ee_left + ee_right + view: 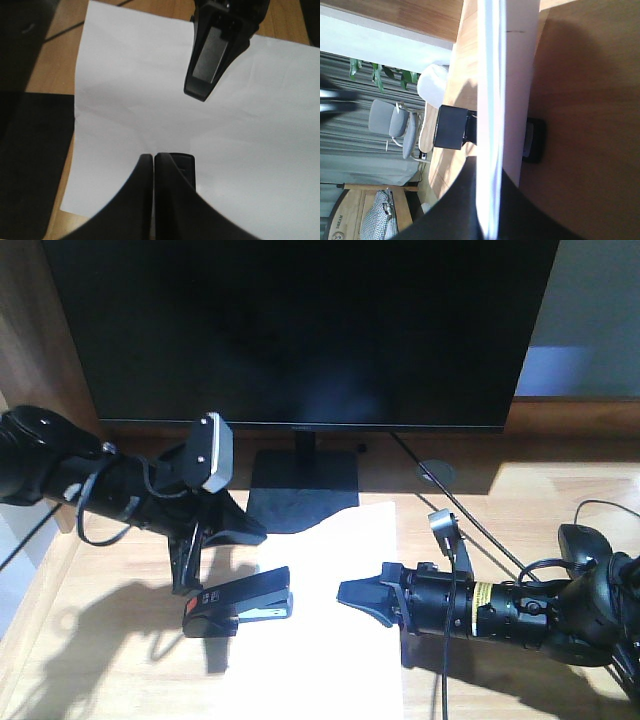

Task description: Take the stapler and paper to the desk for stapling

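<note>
The white paper (320, 640) is held just above the light wood desk (530, 500) in front of the monitor. The black stapler (238, 606), orange at its left end, sits at the sheet's left edge with its mouth toward the paper. My left gripper (184, 584) slants down just over the stapler's right end, shut with nothing between its fingers. In the left wrist view it (153, 161) hangs over the paper (150, 90), the stapler (184, 167) showing behind one finger. My right gripper (350, 593) is shut on the sheet's right side. The right wrist view shows the paper (492, 75) edge-on in it (489, 172), with the stapler (451, 127) beyond.
A large black monitor (300, 330) on a square base (300, 495) fills the back of the desk. A cable (475, 535) runs from a round grommet (435, 473) toward the right arm. A dark object (578, 538) lies at the right. The desk's left edge is close to the left arm.
</note>
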You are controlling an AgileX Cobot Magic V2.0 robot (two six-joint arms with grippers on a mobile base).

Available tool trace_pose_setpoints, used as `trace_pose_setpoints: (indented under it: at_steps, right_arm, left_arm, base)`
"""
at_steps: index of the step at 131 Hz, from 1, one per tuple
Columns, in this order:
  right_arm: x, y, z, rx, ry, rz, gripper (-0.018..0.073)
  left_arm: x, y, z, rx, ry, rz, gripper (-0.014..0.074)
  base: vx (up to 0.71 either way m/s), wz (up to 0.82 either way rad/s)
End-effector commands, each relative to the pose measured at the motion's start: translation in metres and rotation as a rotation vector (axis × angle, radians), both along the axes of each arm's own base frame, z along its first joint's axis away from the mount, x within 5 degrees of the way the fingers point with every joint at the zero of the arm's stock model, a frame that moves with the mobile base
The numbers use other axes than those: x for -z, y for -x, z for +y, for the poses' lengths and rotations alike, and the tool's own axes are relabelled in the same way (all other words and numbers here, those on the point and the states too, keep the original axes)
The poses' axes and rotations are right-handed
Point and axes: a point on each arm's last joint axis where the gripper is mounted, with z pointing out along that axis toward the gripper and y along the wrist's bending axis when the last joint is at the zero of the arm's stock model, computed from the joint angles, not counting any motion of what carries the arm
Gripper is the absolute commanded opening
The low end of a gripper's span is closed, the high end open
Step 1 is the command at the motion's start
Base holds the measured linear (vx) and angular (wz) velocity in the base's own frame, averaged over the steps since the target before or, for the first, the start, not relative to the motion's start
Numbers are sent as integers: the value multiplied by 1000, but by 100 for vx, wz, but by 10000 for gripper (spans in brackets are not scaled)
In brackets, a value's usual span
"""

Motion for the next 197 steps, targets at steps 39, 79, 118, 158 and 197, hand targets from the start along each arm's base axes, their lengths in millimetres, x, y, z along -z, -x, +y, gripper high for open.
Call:
trace_pose_setpoints:
  at_steps: [39,79,118,158,197]
  right_arm:
    - [-25,-2,5,-57,-115,-146,337]
    - [-19,0,4,-73,-58,-130,599]
    - [-33,-1,-2,-83,144,-205,522]
    - [-64,-6,-29,59,572,-309,513]
    - [-113,2,-57,220,856,-450,316]
  left_arm:
    - [-33,7,-2,-9,66,-65,-6]
    - [-34,8,-2,-10,67,-66,-6]
    - [-34,8,-2,-40,76,-25,-6]
    - [-37,1,5,-239,64,32,-6]
    - [-74,0,36,-643,-29,-109,-6]
  base:
    - [0,0]
    - [0,0]
    - [0,0]
    - [0,0]
    - [0,0]
